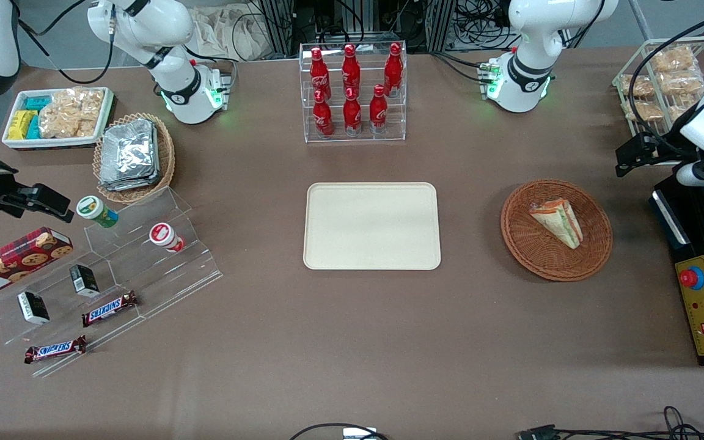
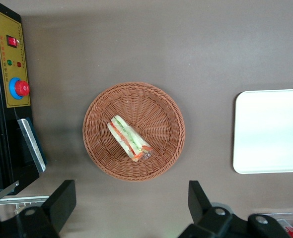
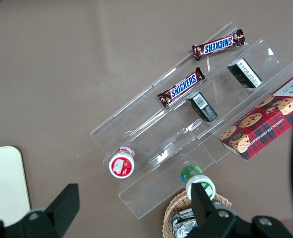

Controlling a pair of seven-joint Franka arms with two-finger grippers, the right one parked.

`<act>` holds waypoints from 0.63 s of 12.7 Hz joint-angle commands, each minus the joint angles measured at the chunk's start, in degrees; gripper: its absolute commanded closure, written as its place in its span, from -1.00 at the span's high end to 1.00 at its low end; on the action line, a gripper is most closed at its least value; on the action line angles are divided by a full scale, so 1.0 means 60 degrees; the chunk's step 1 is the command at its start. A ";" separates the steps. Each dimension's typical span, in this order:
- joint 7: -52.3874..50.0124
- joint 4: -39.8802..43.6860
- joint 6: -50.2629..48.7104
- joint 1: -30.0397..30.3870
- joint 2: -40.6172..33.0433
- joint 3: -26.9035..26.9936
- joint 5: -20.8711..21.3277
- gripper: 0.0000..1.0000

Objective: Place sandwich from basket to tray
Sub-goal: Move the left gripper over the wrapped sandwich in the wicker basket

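Our hand (image 2: 131,208) hovers open above the sandwich (image 2: 130,138) in the basket (image 2: 99,104); next we descend and grip it.

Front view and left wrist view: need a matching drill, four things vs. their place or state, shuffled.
Things:
1. triangular wedge sandwich
2. round reddish-brown wicker basket
3. flat cream-beige rectangular tray
4. left arm's gripper

States:
A. bare, nothing on it
B. open, above the basket
C. lying in the basket
D. on the table toward the working arm's end, holding the sandwich

Pairs: 1-C, 2-D, 3-A, 4-B
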 commanded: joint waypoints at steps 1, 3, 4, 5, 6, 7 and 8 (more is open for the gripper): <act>0.0029 0.0195 -0.0282 -0.0092 0.0065 -0.0068 -0.0109 1.00; -0.0030 0.0195 -0.0268 -0.0077 0.0123 -0.0069 -0.0109 1.00; -0.0044 0.0166 -0.0268 -0.0077 0.0138 -0.0069 -0.0094 1.00; -0.0059 0.0064 -0.0239 -0.0048 0.0153 -0.0054 -0.0094 1.00; -0.0059 -0.0242 -0.0079 -0.0033 0.0138 -0.0054 -0.0080 1.00; -0.0103 -0.0564 0.0169 -0.0019 0.0124 -0.0040 -0.0021 1.00; -0.0306 -0.0958 0.0432 -0.0004 0.0080 -0.0025 -0.0021 1.00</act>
